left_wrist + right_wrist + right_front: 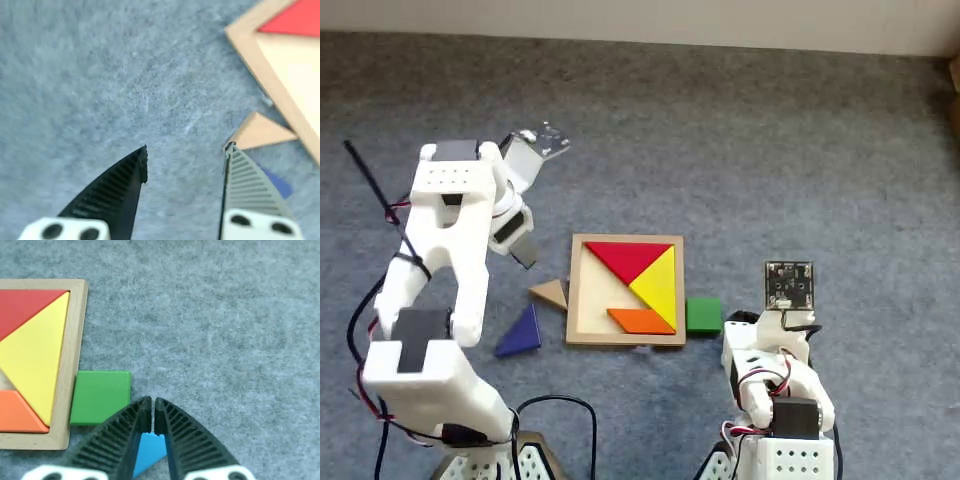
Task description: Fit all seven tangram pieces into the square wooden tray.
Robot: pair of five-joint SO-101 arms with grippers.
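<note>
Left of the tray, on the grey tabletop, lies the tan piece. It is a small triangle. Its wide side is close to the tray's left edge and its point faces away from the tray. The dark blue piece sits lower left of it, a bit apart.

The left pincer is spread wide and holds nothing. It hangs over bare tabletop. The tan piece is not in the gap. It lies off to one side, just past the tip of the pale finger, toward the tray. I think the pincer must slide that way before it can close on the piece. The left arm is the nearer one for this job.

Inside the tray are the red piece, the yellow piece and the orange piece. The left part of the tray is bare wood.

The green square touches the tray's right edge, low down. The right pincer is pressed together just beside it. A light blue piece shows between its fingers, but I cannot tell if it is pinched or just lying under them.
</note>
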